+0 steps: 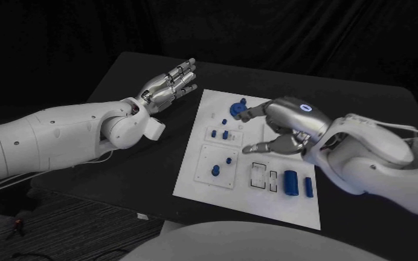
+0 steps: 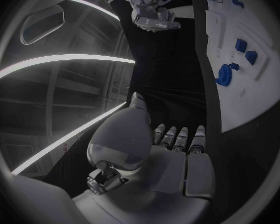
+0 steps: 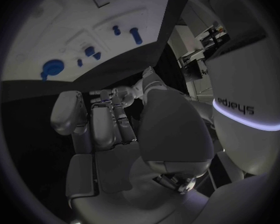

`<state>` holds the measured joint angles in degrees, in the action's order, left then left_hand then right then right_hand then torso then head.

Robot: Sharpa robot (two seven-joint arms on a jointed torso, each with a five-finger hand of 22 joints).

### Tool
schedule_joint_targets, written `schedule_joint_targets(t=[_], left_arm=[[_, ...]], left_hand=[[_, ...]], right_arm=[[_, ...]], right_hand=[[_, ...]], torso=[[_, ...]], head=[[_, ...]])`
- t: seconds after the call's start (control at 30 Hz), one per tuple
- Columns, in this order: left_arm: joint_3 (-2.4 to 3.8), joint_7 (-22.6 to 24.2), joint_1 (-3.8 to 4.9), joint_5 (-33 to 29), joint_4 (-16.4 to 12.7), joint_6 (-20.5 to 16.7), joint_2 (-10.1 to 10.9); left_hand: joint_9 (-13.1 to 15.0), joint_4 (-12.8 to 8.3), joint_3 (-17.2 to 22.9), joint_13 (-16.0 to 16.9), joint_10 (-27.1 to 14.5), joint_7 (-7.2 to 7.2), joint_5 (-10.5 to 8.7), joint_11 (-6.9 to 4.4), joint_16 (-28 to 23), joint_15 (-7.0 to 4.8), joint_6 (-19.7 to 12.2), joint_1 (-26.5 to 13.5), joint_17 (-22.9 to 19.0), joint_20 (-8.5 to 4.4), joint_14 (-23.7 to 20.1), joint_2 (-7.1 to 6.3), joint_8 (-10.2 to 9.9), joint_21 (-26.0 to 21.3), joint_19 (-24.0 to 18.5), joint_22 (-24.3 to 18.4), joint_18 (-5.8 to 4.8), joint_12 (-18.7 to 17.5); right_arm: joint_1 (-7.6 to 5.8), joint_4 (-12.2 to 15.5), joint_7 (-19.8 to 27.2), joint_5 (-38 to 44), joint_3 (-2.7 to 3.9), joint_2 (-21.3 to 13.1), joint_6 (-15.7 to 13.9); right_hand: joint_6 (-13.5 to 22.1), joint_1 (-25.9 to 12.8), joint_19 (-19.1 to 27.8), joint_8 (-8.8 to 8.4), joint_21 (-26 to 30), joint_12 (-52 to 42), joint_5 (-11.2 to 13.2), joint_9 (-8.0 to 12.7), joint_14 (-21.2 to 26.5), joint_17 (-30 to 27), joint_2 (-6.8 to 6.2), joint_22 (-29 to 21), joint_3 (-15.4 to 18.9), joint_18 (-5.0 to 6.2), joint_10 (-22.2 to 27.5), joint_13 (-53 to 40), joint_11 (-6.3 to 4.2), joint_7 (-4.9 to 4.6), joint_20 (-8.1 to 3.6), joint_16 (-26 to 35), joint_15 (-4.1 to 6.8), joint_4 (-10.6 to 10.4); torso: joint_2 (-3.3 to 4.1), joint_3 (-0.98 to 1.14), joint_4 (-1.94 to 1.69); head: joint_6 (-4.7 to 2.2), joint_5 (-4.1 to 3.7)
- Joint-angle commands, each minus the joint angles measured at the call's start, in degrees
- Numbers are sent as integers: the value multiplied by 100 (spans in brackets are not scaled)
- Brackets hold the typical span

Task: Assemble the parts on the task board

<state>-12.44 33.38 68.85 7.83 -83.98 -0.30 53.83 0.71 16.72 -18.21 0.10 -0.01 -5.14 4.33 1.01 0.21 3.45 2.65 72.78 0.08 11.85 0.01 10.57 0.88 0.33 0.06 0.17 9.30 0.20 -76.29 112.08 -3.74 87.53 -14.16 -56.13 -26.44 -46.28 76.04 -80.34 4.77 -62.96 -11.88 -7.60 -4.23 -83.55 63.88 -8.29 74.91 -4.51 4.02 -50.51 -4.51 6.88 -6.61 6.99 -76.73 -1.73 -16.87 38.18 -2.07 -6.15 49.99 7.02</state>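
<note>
The white task board (image 1: 252,197) lies in the middle of the black table. Blue parts sit on it: a round part (image 1: 237,108) at the far end, small pieces (image 1: 226,134) in the middle, two more (image 1: 216,171) nearer me, and two long blocks (image 1: 291,182) at the near right. My right hand (image 1: 279,127) hovers over the board's middle right with fingers curved and apart, holding nothing. My left hand (image 1: 170,86) floats over the table left of the board's far corner, fingers stretched out flat and empty. The left wrist view shows the round part (image 2: 224,74) and the right hand (image 2: 151,10).
An empty rectangular slot (image 1: 258,175) lies on the board beside the long blocks. Black table (image 1: 130,170) stretches left of the board to its near edge. The right wrist view shows the board (image 3: 65,15) beyond my right hand (image 3: 115,129).
</note>
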Motion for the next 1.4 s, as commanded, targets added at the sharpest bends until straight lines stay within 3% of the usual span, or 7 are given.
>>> schedule_joint_targets(t=[0.03, 0.27, 0.4, 0.53, 0.67, 1.0, 1.4], left_arm=[[5, 318, -6, -18, -28, -216, 21], [5, 527, -6, -18, -55, -499, 17], [5, 865, -8, 283, -67, -899, 21], [5, 1189, -10, 897, -89, -1329, 48], [5, 1301, -12, 1190, -97, -1451, 44], [5, 1298, -27, 1366, -83, -1404, 37], [5, 1238, -49, 1381, -61, -1258, 40]], left_hand=[[-18, 6, 25, -10, 1, -75, -165, -40, -21, -62, -51, -148, -8, -58, -1, -229, -21, -29, -1, -13, 91, -20], [-28, 3, 201, -10, 1, -168, -162, -132, -21, -142, -100, -220, -8, -152, -1, -265, -43, -33, -6, -17, 90, -20], [-26, 7, 295, -10, 1, -174, -154, -346, -21, -421, -76, -263, -8, -363, -1, -292, -43, -33, -6, -17, 93, -20], [-12, 14, 600, -10, 1, -94, -119, -690, -21, -841, 23, -199, -8, -698, -1, -609, -30, -33, -6, -17, 91, -20], [-10, 14, 725, -10, 1, -71, -73, -672, -21, -839, 43, -212, -8, -766, -1, -626, -30, -33, -6, -17, 94, -20], [-6, 7, 780, -10, 1, 10, 62, -585, -21, -642, 67, -163, -8, -703, -1, -551, -25, -33, -6, -17, 101, -20], [10, 2, 725, -10, 1, 190, 460, -464, -21, -543, 166, -56, -8, -624, -1, -340, -8, -33, -6, -17, 103, -20]], right_arm=[[-281, 98, -71, -1653, 0, -325, -273], [-579, -86, -1326, -2390, -3, -946, 624], [-517, -215, -1915, -2399, -4, -1091, 1089], [-415, -314, -2292, -2145, -5, -1146, 1318], [-360, -363, -2803, -1935, -5, -1155, 1839], [-291, -227, -3539, -1731, -6, -1186, 2859], [-75, 165, -3628, -1537, -6, -1314, 2852]], right_hand=[[-204, 69, 109, 55, 257, -180, -190, -19, 124, -259, 292, 770, -148, 144, -43, -12, 11, -153, 68, 145, -22, 37], [-829, 236, 236, 369, 590, -1649, -1036, -125, 256, -761, 497, 692, -230, 221, -1277, -691, -388, -97, -172, 421, 284, 105], [-1277, 47, 139, 570, 537, -3749, -927, -281, 159, -780, 431, 711, -121, 211, -816, -2357, -506, 42, -315, 417, 405, 65], [-1532, -201, -67, 749, 71, -6657, -720, -504, -150, 250, 411, 828, 34, 118, -2700, -6356, -659, 196, -397, -179, 517, 72], [-1640, -832, -207, 970, -295, -7522, -510, -792, -408, 1408, 459, 909, 252, 58, -3564, -7928, -743, 296, -473, -780, 588, 35], [-1551, -2111, -627, 2706, -1750, -7812, -152, -3324, -527, 1980, 258, 1237, -24, -191, -3949, -8549, -1078, 700, -789, -1062, 931, 4], [-1376, -2271, -586, 2280, -1744, -7812, -255, -3481, -521, 1945, 336, 1218, -83, -181, -3949, -8549, -1031, 632, -770, -1049, 888, 18]], torso=[[-3, 2, 8], [-33, -29, 18], [-30, -18, 26], [-34, -26, 21], [-31, -21, 25], [-32, -28, 21], [-30, -28, 25]], head=[[1, -75], [1, -288], [1, -381], [1, -492], [1, -594], [1, -900], [1, -1282]])
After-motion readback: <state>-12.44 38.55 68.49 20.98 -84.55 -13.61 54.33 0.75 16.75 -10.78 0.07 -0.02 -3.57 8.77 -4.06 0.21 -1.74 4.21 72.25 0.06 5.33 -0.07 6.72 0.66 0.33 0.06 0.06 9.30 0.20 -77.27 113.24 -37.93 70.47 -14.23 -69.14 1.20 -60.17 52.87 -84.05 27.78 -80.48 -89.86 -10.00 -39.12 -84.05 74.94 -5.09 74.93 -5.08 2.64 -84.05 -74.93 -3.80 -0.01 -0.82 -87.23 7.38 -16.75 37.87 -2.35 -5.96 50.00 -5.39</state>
